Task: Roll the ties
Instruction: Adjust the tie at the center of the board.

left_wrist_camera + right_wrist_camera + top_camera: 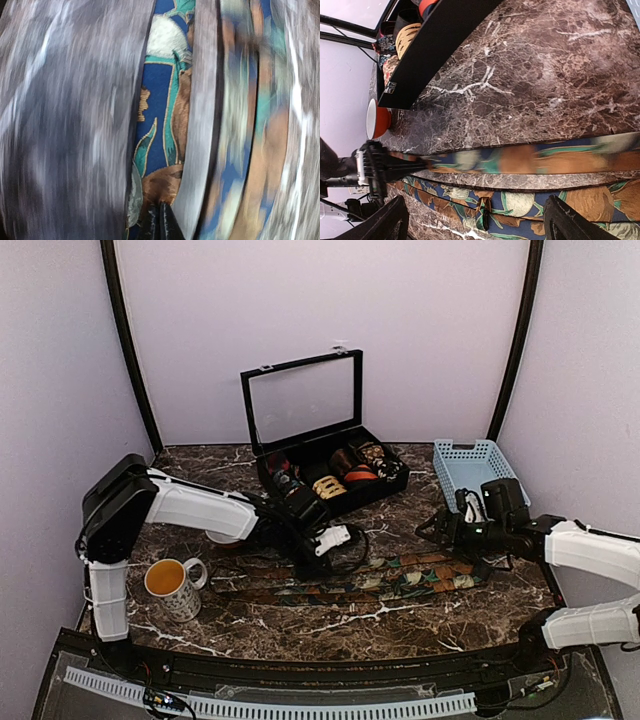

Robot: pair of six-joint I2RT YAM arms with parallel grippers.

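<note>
One tie (380, 580), patterned in blue, green, brown and cream, lies across the marble table in front of both arms. In the right wrist view it shows as two strands: a still lower one (545, 200) and a blurred upper one (520, 157). My left gripper (335, 538) is shut on the tie's narrow end; in the left wrist view its black fingertips (160, 225) pinch the fabric (160, 100). It also shows in the right wrist view (415, 165). My right gripper (435, 525) is open and empty, its fingers (395, 220) spread above the lower strand.
A black display box (330, 475) with its lid up holds several rolled fabric coils behind the tie. A blue basket (475, 465) stands at the back right. A mug (172, 585) stands at the front left. The box edge (435, 55) shows in the right wrist view.
</note>
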